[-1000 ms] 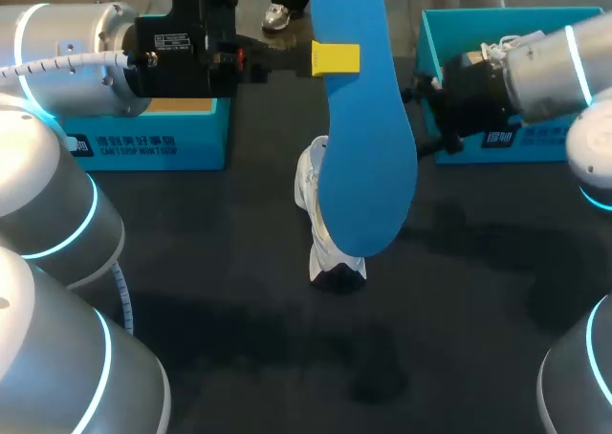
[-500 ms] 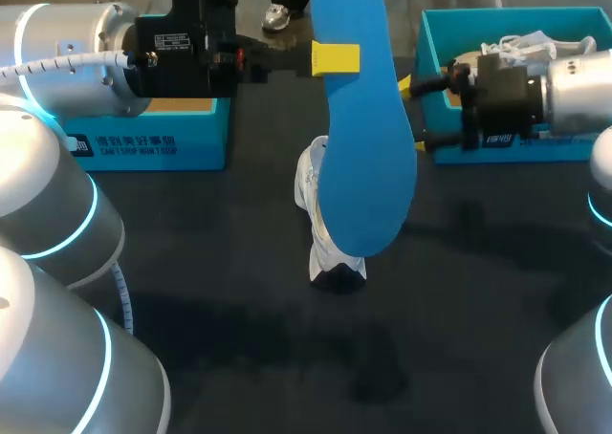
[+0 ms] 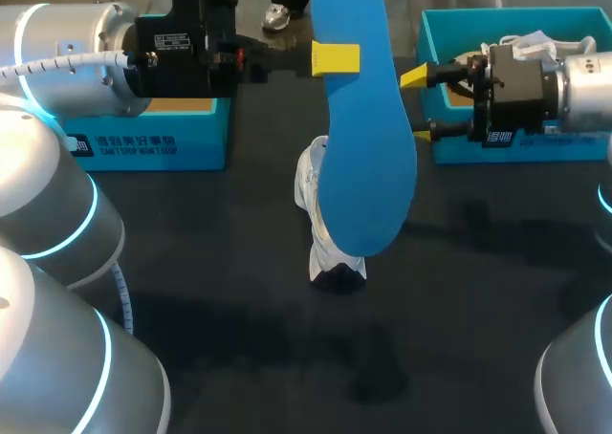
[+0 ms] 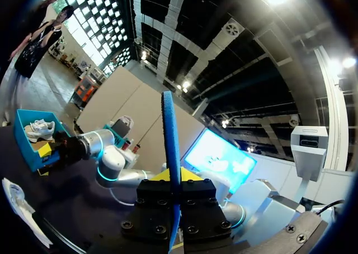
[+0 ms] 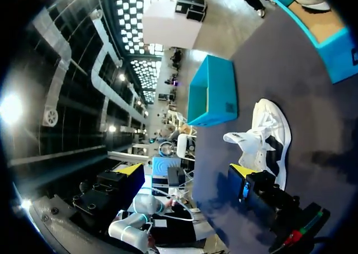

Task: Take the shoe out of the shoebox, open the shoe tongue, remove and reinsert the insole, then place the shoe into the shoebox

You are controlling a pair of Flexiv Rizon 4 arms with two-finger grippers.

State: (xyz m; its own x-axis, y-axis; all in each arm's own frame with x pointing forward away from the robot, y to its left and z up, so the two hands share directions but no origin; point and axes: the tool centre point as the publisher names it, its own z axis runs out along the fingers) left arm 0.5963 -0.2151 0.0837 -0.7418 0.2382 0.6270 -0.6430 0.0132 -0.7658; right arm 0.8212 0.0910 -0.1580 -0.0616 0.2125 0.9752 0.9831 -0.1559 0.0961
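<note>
My left gripper (image 3: 335, 58) is shut on the blue insole (image 3: 365, 147) and holds it upright above the table's middle. In the left wrist view the insole (image 4: 170, 147) stands edge-on between the fingers. The white shoe (image 3: 316, 226) lies on the dark table below, mostly hidden behind the insole. Beside the insole's right edge my right gripper (image 3: 423, 100) stands open, with nothing between its fingers. Its own view shows the white-and-black shoe (image 5: 269, 139) lying just ahead of the right gripper (image 5: 187, 173).
A teal shoebox (image 3: 158, 136) stands at the back left under my left arm. A second teal box (image 3: 442, 32) at the back right holds another white shoe (image 3: 524, 44), partly behind my right wrist. In front of the shoe the dark table (image 3: 287, 358) is bare.
My right arm has swung and turned so that its open gripper now points level at the insole's right edge. The left arm, the insole and the shoe have not moved.
</note>
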